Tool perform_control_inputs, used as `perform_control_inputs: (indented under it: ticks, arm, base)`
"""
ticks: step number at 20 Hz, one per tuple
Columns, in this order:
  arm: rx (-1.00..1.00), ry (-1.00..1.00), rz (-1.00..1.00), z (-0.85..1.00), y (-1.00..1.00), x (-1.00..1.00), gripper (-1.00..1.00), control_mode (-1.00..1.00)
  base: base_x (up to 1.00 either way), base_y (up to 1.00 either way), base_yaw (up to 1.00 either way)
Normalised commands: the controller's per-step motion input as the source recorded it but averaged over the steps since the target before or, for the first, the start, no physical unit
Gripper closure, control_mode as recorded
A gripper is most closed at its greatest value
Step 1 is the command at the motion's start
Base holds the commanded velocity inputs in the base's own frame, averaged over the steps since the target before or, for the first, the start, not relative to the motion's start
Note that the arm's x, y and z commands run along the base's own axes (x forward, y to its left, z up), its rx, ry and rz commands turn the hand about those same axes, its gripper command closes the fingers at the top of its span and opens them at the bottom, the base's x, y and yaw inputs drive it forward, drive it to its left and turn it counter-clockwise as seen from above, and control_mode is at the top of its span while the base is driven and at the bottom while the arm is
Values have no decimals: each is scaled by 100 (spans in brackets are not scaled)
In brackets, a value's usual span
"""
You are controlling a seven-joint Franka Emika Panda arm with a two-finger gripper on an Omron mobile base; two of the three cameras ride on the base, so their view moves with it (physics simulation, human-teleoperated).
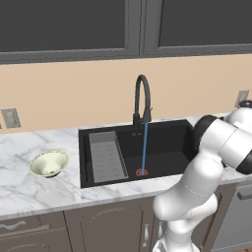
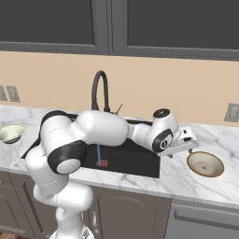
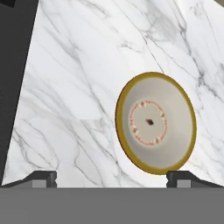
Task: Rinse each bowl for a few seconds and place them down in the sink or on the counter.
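The shallow beige bowl with a brownish rim lies on the white marble counter to the right of the sink. My gripper hovers just above and to the left of it, open and empty. In the hand view the same beige bowl lies ahead and to the right, between and beyond the wide-apart fingertips of the gripper. The pale cream-green bowl stands on the counter left of the sink. It also shows at the left edge as a green bowl.
Water runs in a blue stream from the black arched faucet onto the red drain. A grey ribbed rack fills the basin's left part. My arm spans the sink. The sink's dark edge lies left of the hand.
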Motion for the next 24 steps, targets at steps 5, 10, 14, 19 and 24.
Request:
perform_control_inputs:
  ticks: [5, 10, 14, 19, 24]
  arm:
    - [0, -1, 0, -13, -10, 4, -100, -100]
    - [0, 0, 0, -11, -7, 5, -100, -100]
    - [0, 0, 0, -13, -1, 9, -100, -100]
    - [0, 0, 0, -14, -4, 8, -100, -100]
    - [0, 0, 0, -16, -7, 11, -100, -100]
  base:
    - [0, 0, 0]
    - [0, 0, 0]
    - [0, 0, 0]
    - [0, 0, 0]
    - [0, 0, 0]
